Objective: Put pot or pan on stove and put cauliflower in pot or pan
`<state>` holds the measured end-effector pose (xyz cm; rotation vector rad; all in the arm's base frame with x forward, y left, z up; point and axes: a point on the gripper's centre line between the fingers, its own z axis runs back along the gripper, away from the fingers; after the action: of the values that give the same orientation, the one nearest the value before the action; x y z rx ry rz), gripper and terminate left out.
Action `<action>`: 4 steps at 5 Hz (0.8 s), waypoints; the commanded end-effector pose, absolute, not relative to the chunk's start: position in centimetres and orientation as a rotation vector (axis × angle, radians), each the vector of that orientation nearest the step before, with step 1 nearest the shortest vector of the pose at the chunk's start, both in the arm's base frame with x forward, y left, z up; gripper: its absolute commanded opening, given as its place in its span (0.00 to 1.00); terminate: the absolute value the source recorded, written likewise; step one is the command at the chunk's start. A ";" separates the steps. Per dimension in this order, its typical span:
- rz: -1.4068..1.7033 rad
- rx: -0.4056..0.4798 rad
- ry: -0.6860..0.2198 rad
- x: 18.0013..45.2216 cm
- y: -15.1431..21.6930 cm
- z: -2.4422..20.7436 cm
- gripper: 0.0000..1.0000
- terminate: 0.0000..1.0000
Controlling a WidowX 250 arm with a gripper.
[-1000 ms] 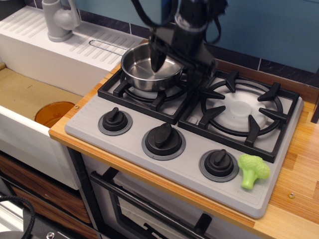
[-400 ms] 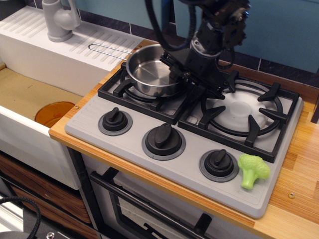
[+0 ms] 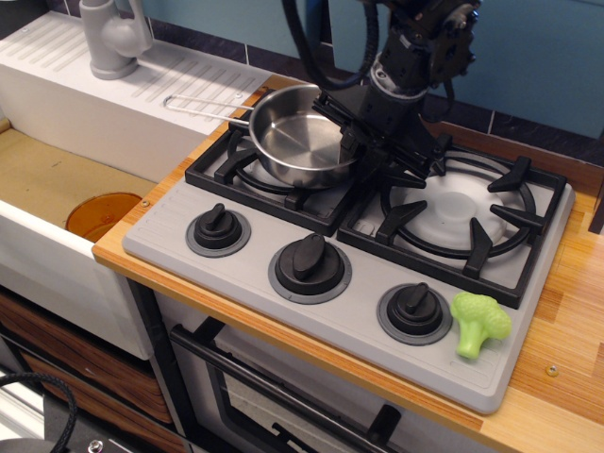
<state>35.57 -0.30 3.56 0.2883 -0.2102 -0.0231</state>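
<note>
Gripping the right rim of the saucepan (image 3: 294, 137), black gripper (image 3: 351, 142) pinched on its wall, pan tilted over left burner of stove (image 3: 354, 307), wire handle toward sink unit (image 3: 94, 104), cauliflower (image 3: 479, 323) on stove's front right corner beside right knob (image 3: 414, 310).

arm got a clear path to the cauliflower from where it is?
Probably yes. The cauliflower lies in the open on the stove front right corner, beside the right knob, nothing over it. The gripper is at the pot rim, and must let go first if it holds it.
</note>
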 end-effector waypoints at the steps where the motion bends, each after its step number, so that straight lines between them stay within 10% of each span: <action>1: -0.068 0.273 -0.236 36.9 0.0 8.5 0.00 0.00; 4: -0.104 0.278 -0.173 37.3 -3.2 16.2 0.00 0.00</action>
<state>36.80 -3.20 13.16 0.2854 -0.0818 -0.1091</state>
